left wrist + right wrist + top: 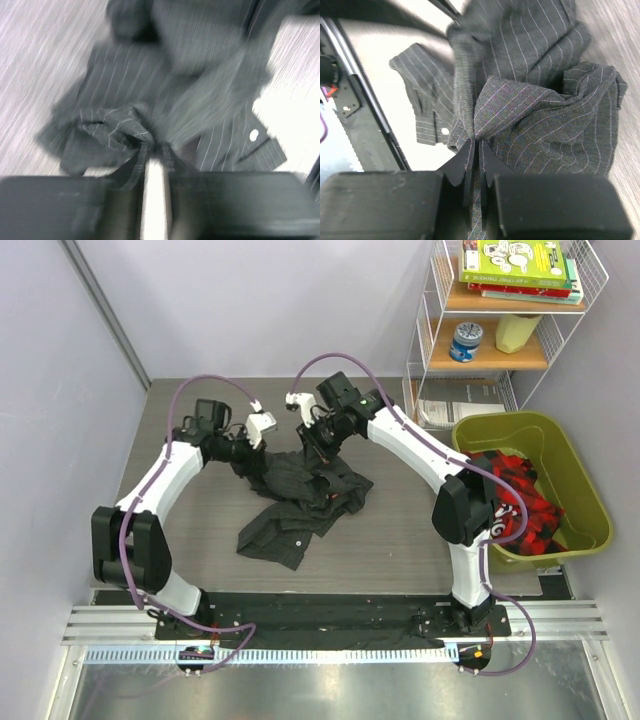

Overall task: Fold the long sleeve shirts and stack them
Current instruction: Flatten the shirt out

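A: Where is the long sleeve shirt (pixel 300 502) seen?

B: It is found crumpled near the middle of the desk (pixel 410 545), dark charcoal with fine pale pinstripes. From overhead, one flap is spread toward 7 o'clock and a bunched part toward 3 o'clock.

A: What is noted of the right hand (pixel 318 452)?

B: It is set at the 12 o'clock edge of the heap. In its own wrist view the hand (pixel 476 146) is seen closed almost fully on a raised fold of the shirt (pixel 545 115), and a strip of striped cloth is pinched between the fingers.

A: And the left hand (pixel 258 464)?

B: It is placed at the heap's 10 o'clock edge. Its wrist view is blurred. The hand (pixel 156 162) is shown with only a narrow pale slit between the fingers, and a twisted bunch of the shirt (pixel 200 95) is seen just at the tips. Whether cloth is gripped cannot be told.

A: Is more of the garment made out?

B: A cuff (pixel 260 145) with a white button (pixel 254 135) is seen lying flat at 3 o'clock in the left wrist view.

A: What else is recorded?

B: A green bin (pixel 585 495) filled with red cloth (pixel 520 490) is seen at 3 o'clock, well apart from the shirt. A wire shelf (pixel 490 355) carrying books (pixel 515 260) is seen at 1 o'clock.
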Robot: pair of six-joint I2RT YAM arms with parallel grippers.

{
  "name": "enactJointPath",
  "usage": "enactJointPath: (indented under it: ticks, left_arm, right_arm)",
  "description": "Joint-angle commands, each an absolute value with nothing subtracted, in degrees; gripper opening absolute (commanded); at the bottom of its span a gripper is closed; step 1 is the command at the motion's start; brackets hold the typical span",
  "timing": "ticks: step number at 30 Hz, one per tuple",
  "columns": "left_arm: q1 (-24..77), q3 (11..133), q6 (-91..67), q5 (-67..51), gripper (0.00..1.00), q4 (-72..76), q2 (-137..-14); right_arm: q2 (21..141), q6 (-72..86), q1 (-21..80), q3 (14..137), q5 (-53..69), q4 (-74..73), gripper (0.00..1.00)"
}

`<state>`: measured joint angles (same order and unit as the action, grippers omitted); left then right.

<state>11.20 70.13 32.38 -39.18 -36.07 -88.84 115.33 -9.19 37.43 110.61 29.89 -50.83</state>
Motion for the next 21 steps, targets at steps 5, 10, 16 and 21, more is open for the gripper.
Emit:
enactJointPath:
  ticks: [5, 10, 16, 21]
  left_arm:
    - [0.6, 73.1, 45.7, -36.9, 0.00, -50.9, -83.7]
    - [0.3, 73.2, 44.4, -40.5, 0.31, -50.2, -82.5]
    - [9.4, 70.2, 37.7, -38.0, 0.86, -32.7, -81.3]
    - [16.3, 73.3, 38.4, -33.2, 0.86, -26.8, -90.1]
  right_arm:
    - [113.5, -11.8, 32.1, 111.6, 26.4, -53.3, 0.17]
    - [114.1, -12.0, 31.0, 112.5, 26.8, -54.1, 0.32]
    - [115.4, -12.3, 30.8, 111.5, 26.9, -55.3, 0.17]
    - [114.6, -12.2, 30.2, 110.1, 23.2, -55.0, 0.01]
